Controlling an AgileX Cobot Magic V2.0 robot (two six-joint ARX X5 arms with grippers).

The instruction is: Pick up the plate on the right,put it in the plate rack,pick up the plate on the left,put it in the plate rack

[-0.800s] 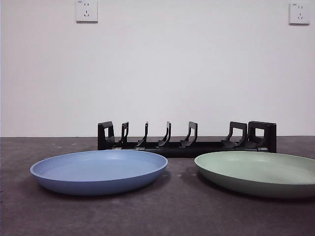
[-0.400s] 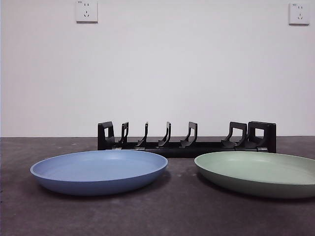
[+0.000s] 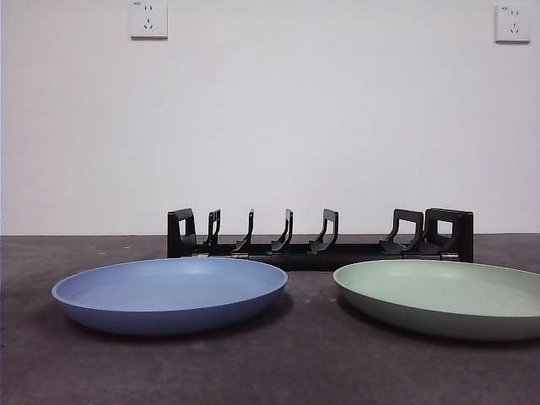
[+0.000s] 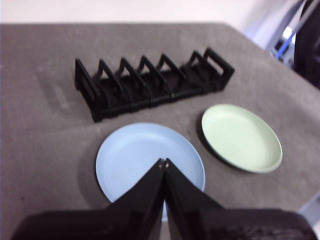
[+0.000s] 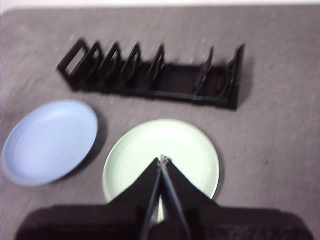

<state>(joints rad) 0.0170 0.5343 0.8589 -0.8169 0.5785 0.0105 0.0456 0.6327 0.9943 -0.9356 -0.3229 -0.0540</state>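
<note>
A pale green plate (image 3: 443,295) lies flat on the right of the dark table, and a blue plate (image 3: 169,292) lies flat on the left. Behind both stands the black plate rack (image 3: 321,240) with its prongs empty. In the left wrist view my left gripper (image 4: 164,161) hangs shut high above the blue plate (image 4: 145,160), with the green plate (image 4: 241,136) and rack (image 4: 150,82) beyond. My right gripper (image 5: 162,159) is shut high over the green plate (image 5: 162,152), with the blue plate (image 5: 50,140) and rack (image 5: 155,75) also in sight. Neither arm shows in the front view.
The grey-brown table (image 3: 295,363) runs back to a white wall with two sockets (image 3: 148,18). Its far edge shows in the left wrist view, with blurred equipment (image 4: 305,45) off that corner.
</note>
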